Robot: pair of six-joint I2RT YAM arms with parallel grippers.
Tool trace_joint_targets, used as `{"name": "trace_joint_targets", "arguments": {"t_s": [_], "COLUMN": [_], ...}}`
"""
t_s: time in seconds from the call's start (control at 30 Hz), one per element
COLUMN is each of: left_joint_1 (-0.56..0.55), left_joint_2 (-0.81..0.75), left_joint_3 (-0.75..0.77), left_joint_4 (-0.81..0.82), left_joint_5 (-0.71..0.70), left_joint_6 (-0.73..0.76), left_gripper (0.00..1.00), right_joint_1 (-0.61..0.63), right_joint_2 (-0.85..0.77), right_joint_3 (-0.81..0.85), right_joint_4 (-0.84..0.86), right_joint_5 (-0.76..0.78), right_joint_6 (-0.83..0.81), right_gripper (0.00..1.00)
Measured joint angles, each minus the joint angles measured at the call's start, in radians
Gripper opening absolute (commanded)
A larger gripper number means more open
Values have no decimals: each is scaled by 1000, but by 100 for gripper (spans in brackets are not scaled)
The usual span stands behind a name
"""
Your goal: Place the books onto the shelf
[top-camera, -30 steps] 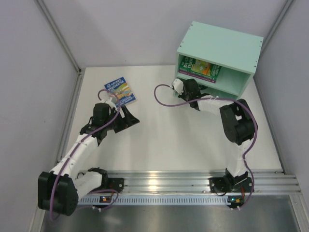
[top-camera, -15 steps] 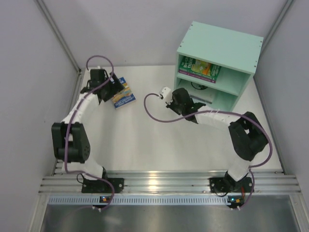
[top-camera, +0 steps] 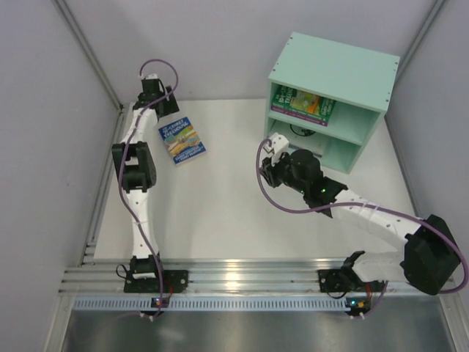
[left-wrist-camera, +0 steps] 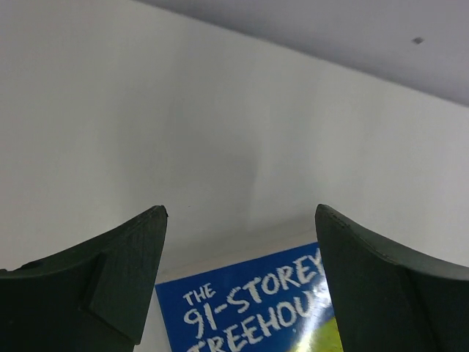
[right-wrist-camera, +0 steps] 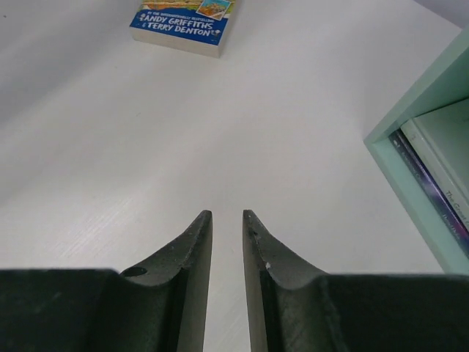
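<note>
A blue book with a yellow picture (top-camera: 182,141) lies flat on the white table at the back left. My left gripper (top-camera: 167,111) hangs just behind it, wide open; in the left wrist view the book's title edge (left-wrist-camera: 249,308) shows between the jaws, untouched. The mint-green shelf (top-camera: 333,70) stands at the back right with green and purple books (top-camera: 302,103) in its upper compartment. More books (right-wrist-camera: 432,183) lie in the lower one. My right gripper (top-camera: 274,163) is in front of the shelf, its jaws a narrow gap apart and holding nothing (right-wrist-camera: 227,216).
Grey walls close the table in on the left, back and right. The blue book (right-wrist-camera: 183,22) lies far ahead of the right gripper, the shelf's corner (right-wrist-camera: 410,103) close on its right. An aluminium rail (top-camera: 293,275) carries both arm bases.
The left arm has stretched out to the back left, behind the blue book. The right gripper has drawn back out of the shelf's lower compartment and its jaws have parted slightly.
</note>
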Motion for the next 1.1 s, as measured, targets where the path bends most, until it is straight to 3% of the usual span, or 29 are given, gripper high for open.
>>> {"name": "trace_joint_targets", "arguments": {"t_s": [0.17,0.3,0.53,0.7,0.77,0.93,1.1], "left_joint_1": [17,17,-16,-137,-195,-233,-206], "left_joint_2": [106,70,-284,-612,-731,-949,-1006], "left_joint_3": [3,-67,-598,-964,-1077,-1290,-1310], "left_joint_4": [-12,19,42,-66,-95,-197,-261], "left_joint_5": [19,68,142,53,23,-56,-118], "left_joint_6": [52,43,-37,-127,-146,-180,-209], "left_gripper": [79,76,67,68,69,72,73], "right_joint_1": [0,0,1,3,4,63,310], "right_joint_2": [-22,-60,-198,-316,-327,-215,87], "right_joint_3": [-9,-17,-43,-126,-174,-292,-231], "right_joint_4": [7,0,-45,-126,-148,-109,-32], "right_joint_5": [-29,-35,-18,25,13,-19,35], "right_joint_6": [40,54,118,247,317,566,768], "right_gripper": [24,23,24,25,20,4,0]}}
